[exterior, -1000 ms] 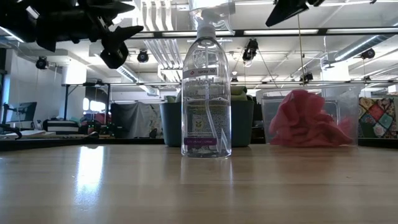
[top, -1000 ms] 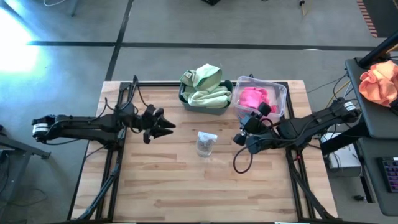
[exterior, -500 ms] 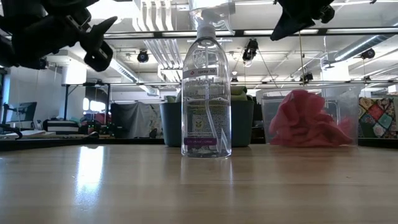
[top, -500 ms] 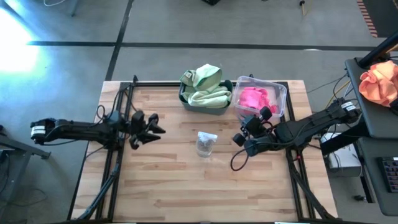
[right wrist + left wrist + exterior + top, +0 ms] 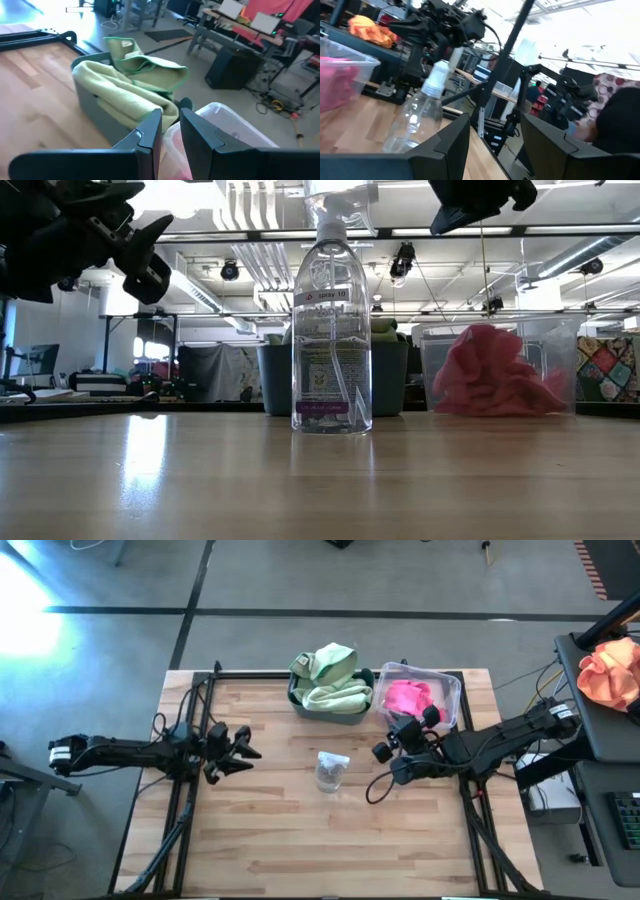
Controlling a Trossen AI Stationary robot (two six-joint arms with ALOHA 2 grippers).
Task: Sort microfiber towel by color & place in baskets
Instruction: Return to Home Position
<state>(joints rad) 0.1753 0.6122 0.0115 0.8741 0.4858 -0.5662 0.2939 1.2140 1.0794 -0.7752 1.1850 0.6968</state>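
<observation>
Light green towels (image 5: 328,682) are heaped in the dark teal basket (image 5: 296,700) at the far middle of the table; they also show in the right wrist view (image 5: 130,85). Pink towels (image 5: 408,697) lie in the clear tub (image 5: 450,685) beside it, seen through its wall in the low view (image 5: 495,370). My left gripper (image 5: 252,745) hovers open and empty over the table's left part. My right gripper (image 5: 415,722) hovers above the clear tub's near edge, pointing toward the baskets, with a narrow gap between its fingers (image 5: 171,117) and nothing in it.
A clear spray bottle (image 5: 331,770) stands upright at the table's middle, between the two grippers. An orange cloth bundle (image 5: 612,675) lies on a side stand off the table's right. Bare wood lies along the table's near half.
My left gripper has drawn back toward the table's left edge, away from the spray bottle, staying open and empty. The towels and baskets have stayed where they were.
</observation>
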